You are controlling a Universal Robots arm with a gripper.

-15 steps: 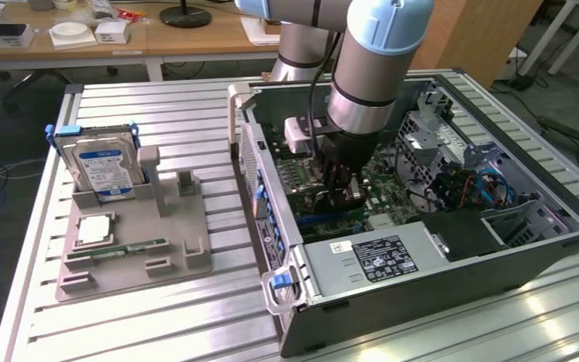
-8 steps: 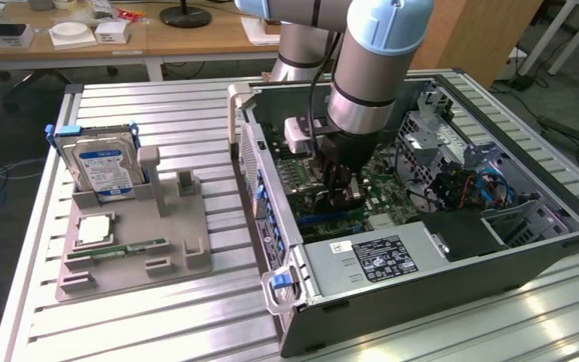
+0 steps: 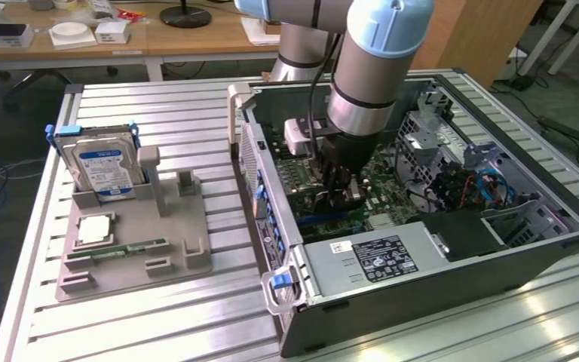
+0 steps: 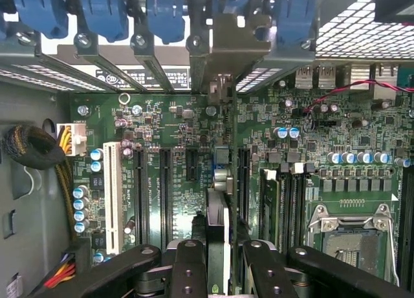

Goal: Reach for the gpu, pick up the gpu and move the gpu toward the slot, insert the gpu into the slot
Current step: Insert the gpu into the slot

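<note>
My gripper (image 3: 338, 194) is down inside the open computer case (image 3: 531, 249), over the green motherboard (image 3: 385, 192). It is shut on the gpu (image 4: 218, 207), which appears edge-on in the wrist view as a thin upright card between the two black fingers (image 4: 187, 266). The card's silver end bracket (image 4: 226, 46) sits against the rear slot openings, below the blue retainer clips (image 4: 165, 10). The gpu stands between the long black expansion slots (image 4: 165, 194) of the board. The slot directly beneath it is hidden by the card. I cannot tell whether the card's edge touches it.
A silver hard drive with a blue label (image 3: 103, 170) stands on a grey fixture tray (image 3: 129, 268) at the exterior view's left, with a memory stick (image 3: 118, 249) and a chip (image 3: 93, 230). The power supply (image 3: 380, 256), cables (image 3: 470, 185) and CPU socket (image 4: 352, 236) crowd the case.
</note>
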